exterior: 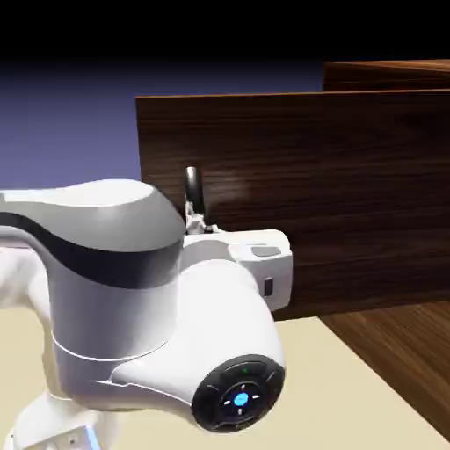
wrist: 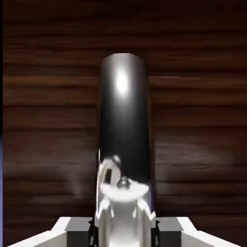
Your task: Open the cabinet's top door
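Note:
The top door (exterior: 334, 193), a wide dark walnut slab, stands swung out from the cabinet (exterior: 387, 75), whose body shows behind it at the upper right. Its slim black handle with a silver mount (exterior: 192, 189) sits at the door's left edge. My gripper (exterior: 199, 220) reaches it from behind my own arm, which hides most of the hand. In the hand view the handle (wrist: 124, 120) rises large and upright between the two finger tips (wrist: 77, 231), with the door's wood (wrist: 48, 96) filling the picture behind it. My gripper (wrist: 123, 231) is shut on the handle.
My white arm's elbow and wrist (exterior: 158, 299) fill the lower left of the exterior view. A cream table top (exterior: 334, 387) lies below the door. More walnut wood of the cabinet (exterior: 404, 352) slants across the lower right.

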Motion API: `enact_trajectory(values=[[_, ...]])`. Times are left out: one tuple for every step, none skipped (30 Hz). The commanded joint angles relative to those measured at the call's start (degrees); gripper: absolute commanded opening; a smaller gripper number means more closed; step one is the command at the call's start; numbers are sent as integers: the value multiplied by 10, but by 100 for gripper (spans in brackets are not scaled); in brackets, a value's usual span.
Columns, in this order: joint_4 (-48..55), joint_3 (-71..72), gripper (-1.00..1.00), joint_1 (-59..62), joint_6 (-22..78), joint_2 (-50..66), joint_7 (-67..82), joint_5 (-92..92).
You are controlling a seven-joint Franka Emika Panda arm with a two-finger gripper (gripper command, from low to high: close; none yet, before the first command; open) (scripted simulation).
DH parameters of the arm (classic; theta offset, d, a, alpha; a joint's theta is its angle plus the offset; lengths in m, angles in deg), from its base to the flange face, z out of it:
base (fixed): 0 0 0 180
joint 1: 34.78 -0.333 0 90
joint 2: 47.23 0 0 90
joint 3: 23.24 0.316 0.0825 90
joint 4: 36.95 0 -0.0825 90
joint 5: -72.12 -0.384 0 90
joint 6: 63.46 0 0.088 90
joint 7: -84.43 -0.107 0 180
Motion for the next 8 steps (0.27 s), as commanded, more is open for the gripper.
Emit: enact_trajectory(values=[[21,-11,-100,-19,12,-3,-4,5],[41,-21,-100,-38,24,-6,-9,9],[62,-30,-100,-57,37,-10,-13,13],[83,-39,-100,-75,49,-13,-18,16],[104,-48,-100,-93,62,-17,-23,20],[125,-56,-100,-111,74,-21,-28,23],[145,-63,-100,-129,86,-25,-33,25],[166,-70,-100,-146,98,-29,-39,27]])
